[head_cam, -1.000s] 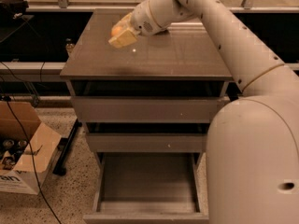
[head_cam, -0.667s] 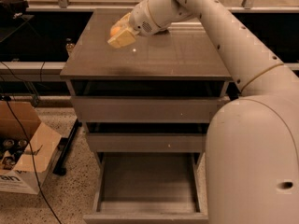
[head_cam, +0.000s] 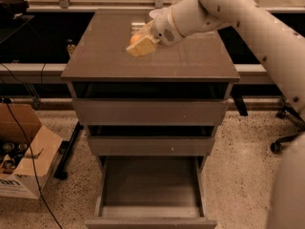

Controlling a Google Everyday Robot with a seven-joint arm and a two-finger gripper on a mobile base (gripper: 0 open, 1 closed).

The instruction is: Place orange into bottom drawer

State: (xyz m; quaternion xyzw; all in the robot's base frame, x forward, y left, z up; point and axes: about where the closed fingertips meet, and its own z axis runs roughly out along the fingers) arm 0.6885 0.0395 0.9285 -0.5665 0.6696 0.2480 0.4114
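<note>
In the single camera view, the robot's one gripper [head_cam: 139, 46] hung low over the top of a grey-brown cabinet [head_cam: 190, 56], near its rear centre, at the end of a white arm [head_cam: 248, 18] that reached in from the right. One orange [head_cam: 135, 37] showed at the gripper's upper-left edge, touching it and partly hidden by it, over the cabinet top; the gripper was closed on the fruit. The orange looked round, with no long axis or pointing direction to be made out. The cabinet had three drawers. The top drawer [head_cam: 150, 112] and the middle drawer [head_cam: 150, 146] each stood out only slightly. The bottom drawer [head_cam: 151, 213] was pulled well out toward the camera, its long side running left to right and its plain grey interior facing up. One open cardboard box [head_cam: 21, 147] sat on the speckled floor [head_cam: 243, 175] to the cabinet's left.
</note>
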